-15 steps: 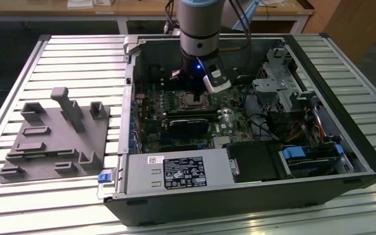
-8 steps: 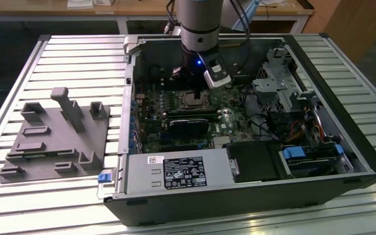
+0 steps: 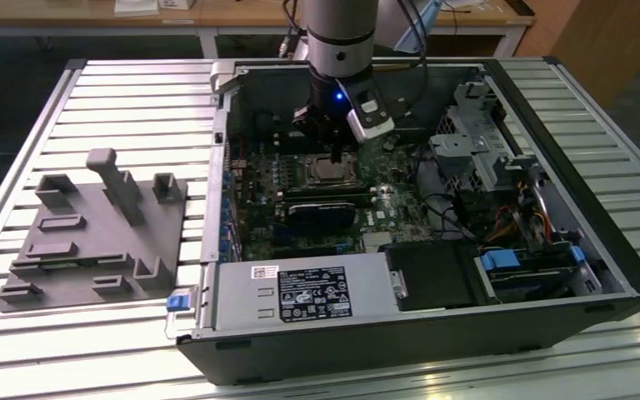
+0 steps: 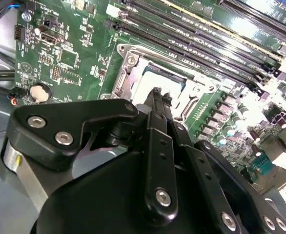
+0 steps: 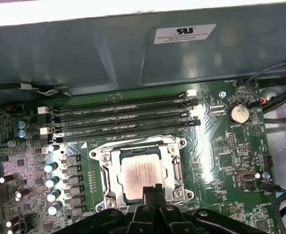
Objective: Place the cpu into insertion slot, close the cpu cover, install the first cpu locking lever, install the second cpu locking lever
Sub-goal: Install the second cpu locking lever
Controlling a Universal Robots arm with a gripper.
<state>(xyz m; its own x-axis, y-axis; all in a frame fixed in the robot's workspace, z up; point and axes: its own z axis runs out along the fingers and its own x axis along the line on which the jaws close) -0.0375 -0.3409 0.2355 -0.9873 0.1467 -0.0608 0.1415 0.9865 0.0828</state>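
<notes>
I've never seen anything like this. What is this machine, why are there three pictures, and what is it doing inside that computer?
It is a robot arm with a gripper at its tip, reaching down into an open computer case that lies on a slatted metal table. The exterior view comes from a camera standing off the arm. Both wrist views come from cameras riding on the arm, looking past the black gripper at the green motherboard. There the cpu, a small silvery chip, sits in the insertion slot with the cpu cover lying around it. The gripper's closed tip sits at the slot's edge, holding nothing. A grey parts tray lies beside the case.
</notes>
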